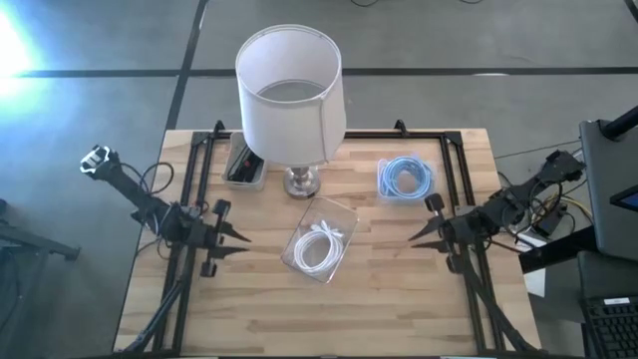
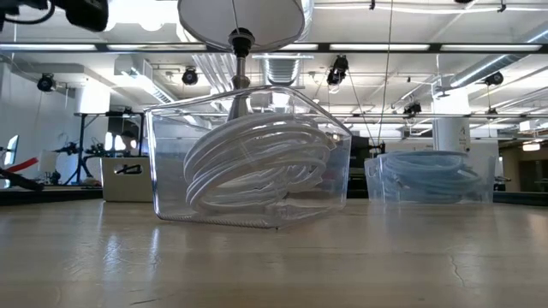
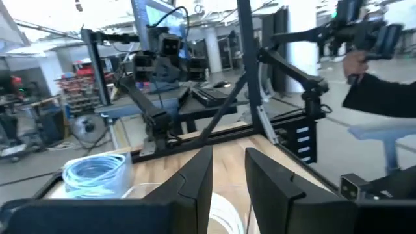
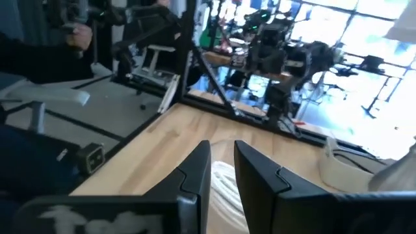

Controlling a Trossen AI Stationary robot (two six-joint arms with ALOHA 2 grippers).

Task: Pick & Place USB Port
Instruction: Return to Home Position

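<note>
I cannot make out a USB port as such. A coiled white cable [image 1: 319,246] lies in a clear box [image 1: 344,214] at the table's middle. It also shows in the low view [image 2: 257,167]. A coiled blue cable [image 1: 406,177] lies in a second clear box, far right. My left gripper [image 1: 243,244] hovers left of the white cable's box, pointing level at it, open by a narrow gap [image 3: 227,175] and holding nothing. My right gripper [image 1: 415,237] hovers right of that box, facing it, also narrowly open [image 4: 221,169] and holding nothing.
A lamp with a white shade [image 1: 289,90] stands on its metal base [image 1: 304,182] just beyond the white cable's box. A small clear tray of dark items [image 1: 244,165] sits far left. A black frame [image 1: 199,150] borders the table. A person [image 3: 383,84] stands on the near side of the table.
</note>
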